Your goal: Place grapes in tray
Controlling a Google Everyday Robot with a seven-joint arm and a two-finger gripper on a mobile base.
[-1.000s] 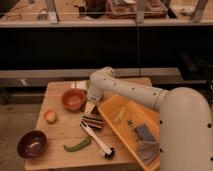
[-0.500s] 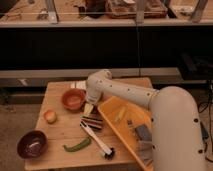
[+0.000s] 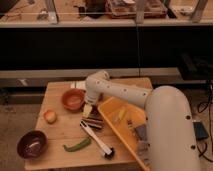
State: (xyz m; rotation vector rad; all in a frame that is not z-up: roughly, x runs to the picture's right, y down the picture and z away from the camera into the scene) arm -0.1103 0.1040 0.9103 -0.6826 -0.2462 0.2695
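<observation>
My gripper (image 3: 88,111) hangs from the white arm (image 3: 117,92) over the wooden table, just right of the round orange bowl (image 3: 73,99) and just above the black-and-white striped block (image 3: 94,122). The tray (image 3: 111,128), a large yellow-orange bin, sits to the gripper's right with its far-left corner close to it; it holds a pale green piece and some grey items. I see no dark purple grapes; they are hidden or out of view.
A peach-coloured fruit (image 3: 49,116) lies at the left. A dark maroon bowl (image 3: 32,144) stands at the front left. A green pepper (image 3: 76,145) and a white-handled brush (image 3: 98,140) lie near the front. The table edge (image 3: 75,167) is close in front.
The gripper has moved slightly down and left, towards the striped block. The arm's large body at the right has shifted left. The table's objects have not moved.
</observation>
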